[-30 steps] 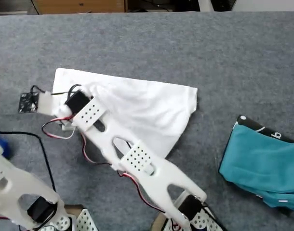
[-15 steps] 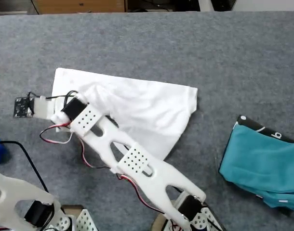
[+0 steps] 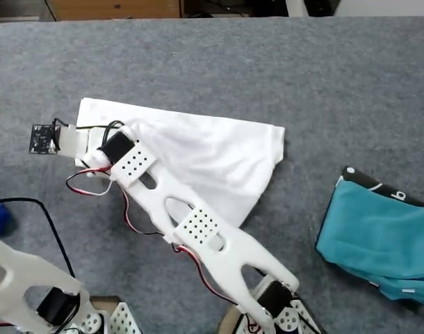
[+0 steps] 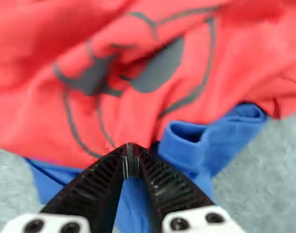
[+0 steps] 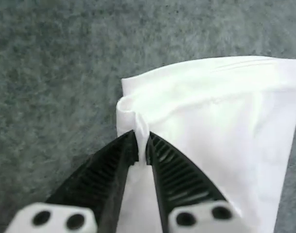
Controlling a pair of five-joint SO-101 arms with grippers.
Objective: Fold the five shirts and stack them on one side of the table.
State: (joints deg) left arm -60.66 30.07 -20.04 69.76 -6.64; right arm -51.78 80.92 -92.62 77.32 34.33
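Grey fabric covers the table [image 3: 267, 69]. One white shirt [image 3: 212, 156] lies left of centre in the high view, part-folded into a rough wedge, wide at its left end and narrowing toward lower centre.

The right arm crosses from bottom centre up to the shirt's left edge. The right gripper [image 5: 140, 141] is clenched on a small ridge of white cloth just beside a corner. Judgement: it takes hold near the corner so that end can be lifted and carried across the body for the next fold. A pinch at mid-panel would only bunch the cloth.

The left arm sits at lower left in the high view, off the white shirt. The left gripper [image 4: 131, 150] has its jaws closed together, with the tips over a heap of one red shirt [image 4: 138, 58] (dark web-like graphic on it) and one blue shirt [image 4: 206, 141]. Whether any cloth is caught between the tips cannot be told. The heap looks unfolded; it is likely waiting its turn at the left side.

At the right edge of the high view, one teal shirt [image 3: 382, 236] lies folded on one black shirt [image 3: 358, 181], of which only a corner shows. This reads as the stack, kept well apart from the working area.

Count: five shirts in all, namely white, red, blue, teal and black. Two arms, two grippers. Judged progress: two stacked, one in hand, two untouched.
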